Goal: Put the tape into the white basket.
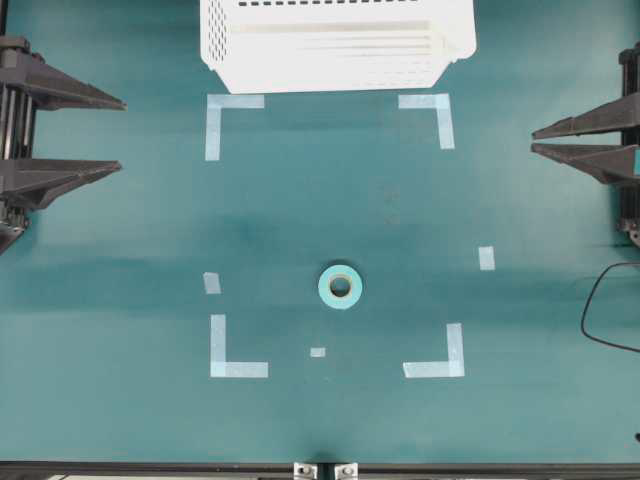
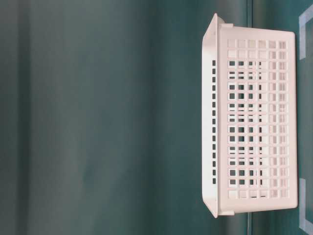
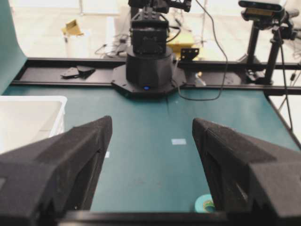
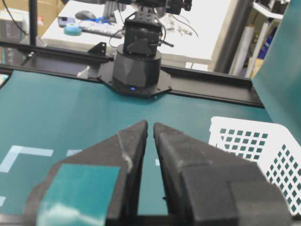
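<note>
Teal bench point(image 1: 120, 250): one tape point(image 1: 340, 287) toward near edge, one white basket point(image 1: 335, 45) at far edge. Left pincer point(image 1: 118, 135) spread, right pincer point(image 1: 535, 140) nearly closed, both empty.

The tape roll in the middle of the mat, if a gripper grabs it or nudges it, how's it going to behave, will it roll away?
The tape lies flat on the green mat with its hole facing up, so a nudge would probably slide it, not roll it. It looks small and ring-shaped, likely light and fairly stiff. If it got tipped onto its edge, it could well roll.
</note>
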Controlling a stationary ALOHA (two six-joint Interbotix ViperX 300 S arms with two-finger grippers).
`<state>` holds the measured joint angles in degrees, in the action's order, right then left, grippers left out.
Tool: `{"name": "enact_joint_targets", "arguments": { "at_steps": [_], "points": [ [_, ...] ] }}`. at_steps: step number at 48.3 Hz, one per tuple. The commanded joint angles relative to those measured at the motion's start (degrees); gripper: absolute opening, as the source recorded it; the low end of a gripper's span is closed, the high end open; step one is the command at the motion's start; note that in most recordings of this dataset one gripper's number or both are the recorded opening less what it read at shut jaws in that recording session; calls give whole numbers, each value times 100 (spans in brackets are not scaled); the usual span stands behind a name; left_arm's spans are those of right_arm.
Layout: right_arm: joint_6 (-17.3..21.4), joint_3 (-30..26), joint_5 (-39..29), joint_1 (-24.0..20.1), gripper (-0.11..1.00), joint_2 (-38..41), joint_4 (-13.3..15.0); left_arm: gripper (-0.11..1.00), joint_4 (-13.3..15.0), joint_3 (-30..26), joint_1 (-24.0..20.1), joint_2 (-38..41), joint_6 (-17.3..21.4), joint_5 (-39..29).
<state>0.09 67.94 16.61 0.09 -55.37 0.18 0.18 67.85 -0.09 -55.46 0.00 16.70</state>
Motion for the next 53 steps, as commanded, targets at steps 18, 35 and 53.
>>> {"name": "enact_joint_targets", "arguments": {
  "at_steps": [18, 35, 53],
  "points": [
    [18, 255, 167, 105, 1, -79, 18, -11, 167, 580, 18, -343, -176, 9],
    [448, 255, 79, 105, 8, -62, 18, -11, 158, 817, 26, -457, -123, -246],
    [615, 167, -79, 114, 96, -62, -9, -11, 158, 1037, 70, -510, -123, -510]
  ]
}}
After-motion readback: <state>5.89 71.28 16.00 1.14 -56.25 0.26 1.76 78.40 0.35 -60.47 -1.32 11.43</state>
